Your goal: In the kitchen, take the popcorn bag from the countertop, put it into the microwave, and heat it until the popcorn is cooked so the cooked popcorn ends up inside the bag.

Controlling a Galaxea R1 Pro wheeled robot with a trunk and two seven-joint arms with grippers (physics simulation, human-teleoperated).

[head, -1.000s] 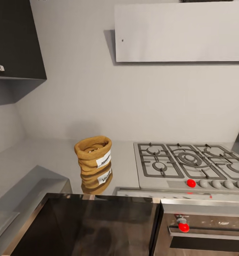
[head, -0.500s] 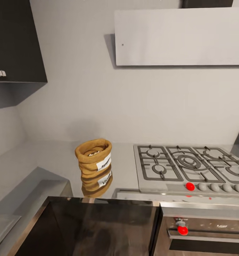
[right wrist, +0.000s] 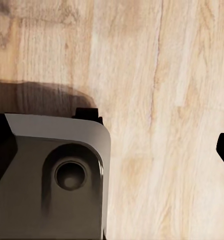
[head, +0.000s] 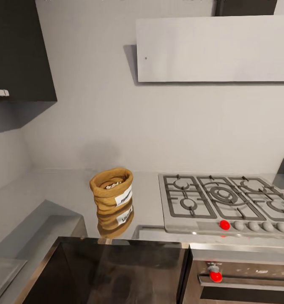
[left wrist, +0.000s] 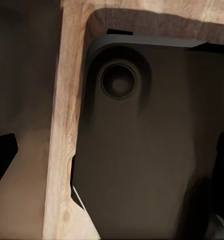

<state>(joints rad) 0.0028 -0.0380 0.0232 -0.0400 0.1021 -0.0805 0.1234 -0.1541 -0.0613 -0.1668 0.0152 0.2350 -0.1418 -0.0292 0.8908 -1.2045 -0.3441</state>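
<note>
Fingertips of the left gripper (left wrist: 112, 165) appear as dark slivers at opposite edges of the left wrist view, far apart, so the jaws stand wide open with nothing between them; beyond them lie the robot's dark base (left wrist: 142, 150) and a strip of wooden floor (left wrist: 59, 150). Right gripper (right wrist: 114, 150) likewise: dark tips at opposite edges of the right wrist view, jaws spread wide and empty, aimed down at pale floor planks and a corner of the base. Both arms therefore hang low beside the body, well below the worktop and out of the head view.

Popcorn bag (head: 112, 187) stands upright on the countertop (head: 53, 185), midway between the back wall and the front edge, just beside the left edge of the gas hob (head: 226, 202). Its long axis is vertical, its rolled mouth opens upward with whitish popcorn (head: 113, 185) visible inside, and its white label faces front-right. The glossy slab mirrors it below.

Judged from this layout, the bag lies up and forward of both grippers, slightly left of the view's centre, so the left arm seems marginally nearer. Either arm must first be raised above the front edge of the countertop. A dark glass surface (head: 116, 270) occupies the foreground.
</note>
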